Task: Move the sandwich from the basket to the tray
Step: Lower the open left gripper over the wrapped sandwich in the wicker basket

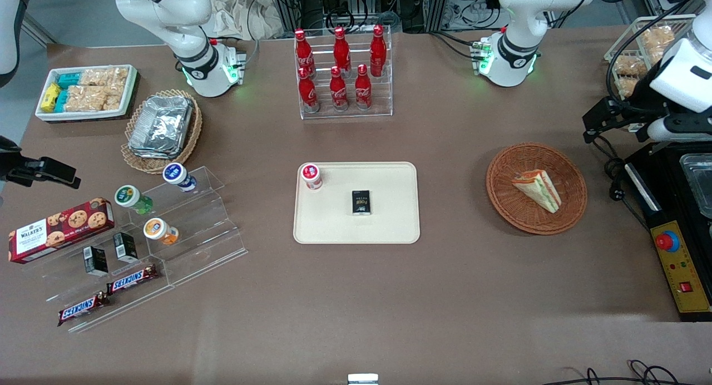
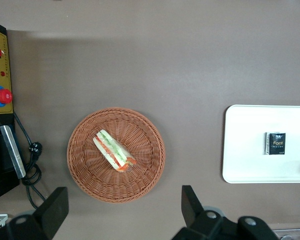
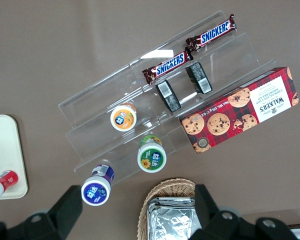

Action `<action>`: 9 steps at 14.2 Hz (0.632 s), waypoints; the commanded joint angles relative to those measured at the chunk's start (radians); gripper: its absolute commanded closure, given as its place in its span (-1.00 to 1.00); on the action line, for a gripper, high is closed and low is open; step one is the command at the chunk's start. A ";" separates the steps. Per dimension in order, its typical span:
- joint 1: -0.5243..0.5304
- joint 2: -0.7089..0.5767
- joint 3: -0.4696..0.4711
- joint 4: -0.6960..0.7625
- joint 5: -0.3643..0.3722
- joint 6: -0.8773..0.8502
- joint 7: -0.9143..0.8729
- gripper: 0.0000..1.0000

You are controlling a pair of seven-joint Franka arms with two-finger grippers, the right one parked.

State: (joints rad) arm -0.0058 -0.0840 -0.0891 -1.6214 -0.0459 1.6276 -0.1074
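My gripper [image 2: 122,215] hangs open, high above the table. The sandwich [image 2: 114,150] lies in the basket [image 2: 140,170]; likely light, soft and slippery-wrapped, it is best pinched gently across its bread faces.

Bright even overhead light, soft shadows, sharp focus

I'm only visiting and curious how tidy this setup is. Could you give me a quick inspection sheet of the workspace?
Surface: brown table.
Job's things: sandwich lying in the basket; tray holds a small black box and a red-capped bottle.
Clutter: cola bottles, cookie box, Snickers bars.
Grippers: gripper open, above the table beside the basket.
Cables: black cord beside the basket.
Surroundings: control box.
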 commanded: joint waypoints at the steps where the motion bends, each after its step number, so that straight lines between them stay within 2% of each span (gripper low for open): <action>1: 0.004 0.021 0.000 0.029 0.012 -0.028 0.014 -1.00; 5: 0.004 0.043 -0.001 0.017 0.004 -0.037 -0.038 -1.00; 9: 0.024 0.012 0.006 -0.136 -0.002 0.046 -0.170 -1.00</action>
State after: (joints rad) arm 0.0048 -0.0457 -0.0809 -1.6798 -0.0459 1.6214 -0.2029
